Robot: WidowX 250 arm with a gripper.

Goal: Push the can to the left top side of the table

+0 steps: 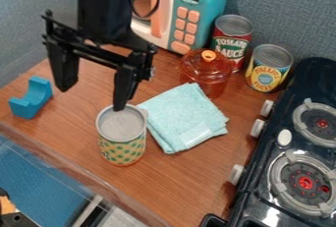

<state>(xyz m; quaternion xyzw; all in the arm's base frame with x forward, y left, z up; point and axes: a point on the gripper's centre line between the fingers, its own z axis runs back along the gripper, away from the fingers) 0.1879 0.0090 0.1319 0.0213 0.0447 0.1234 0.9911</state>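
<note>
Set the fingers (125, 87) (they hang apart) low against the can (123, 145) at five o'clock, then nudge toward eleven.

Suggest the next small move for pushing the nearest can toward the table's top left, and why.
I'd shift the tool toward the lower right, clear above the can: it hangs mostly to the can's upper left, probably the wrong side for that push, and one fingertip overlaps the rim in view.
</note>
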